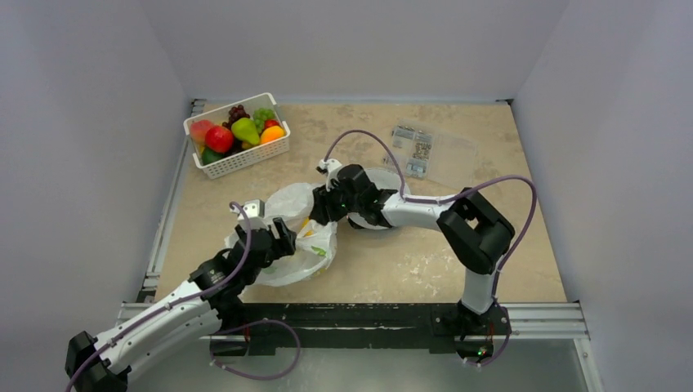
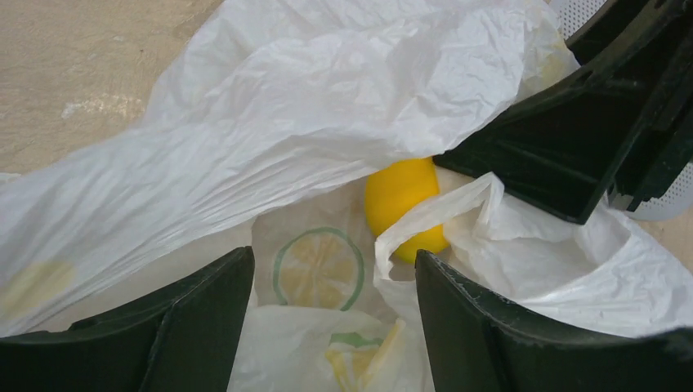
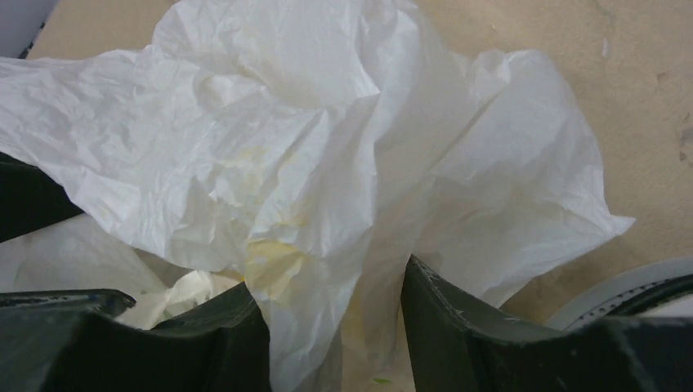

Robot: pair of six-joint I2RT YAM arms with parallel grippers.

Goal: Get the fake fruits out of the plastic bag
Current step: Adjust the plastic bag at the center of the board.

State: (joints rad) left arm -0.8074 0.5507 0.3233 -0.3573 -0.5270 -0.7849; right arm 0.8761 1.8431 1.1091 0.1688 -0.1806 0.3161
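Observation:
The plastic bag [image 1: 296,245] lies crumpled at the table's middle, between both grippers. In the left wrist view a yellow lemon [image 2: 399,200] shows inside its mouth, half covered by film [image 2: 310,98]. My left gripper [image 1: 284,237] [image 2: 335,327] is open at the bag's near side, with printed film lying loose between its fingers. My right gripper [image 1: 317,209] [image 3: 333,327] is open at the far side, its jaws apart around a fold of the bag [image 3: 327,147]. One of its black fingers [image 2: 564,139] hangs just above the lemon. More fake fruits [image 1: 237,129] fill the basket.
A white slotted basket [image 1: 245,163] stands at the back left. An open clear parts box lies at the back right. A round white dish [image 1: 384,173] sits under the right arm, just right of the bag.

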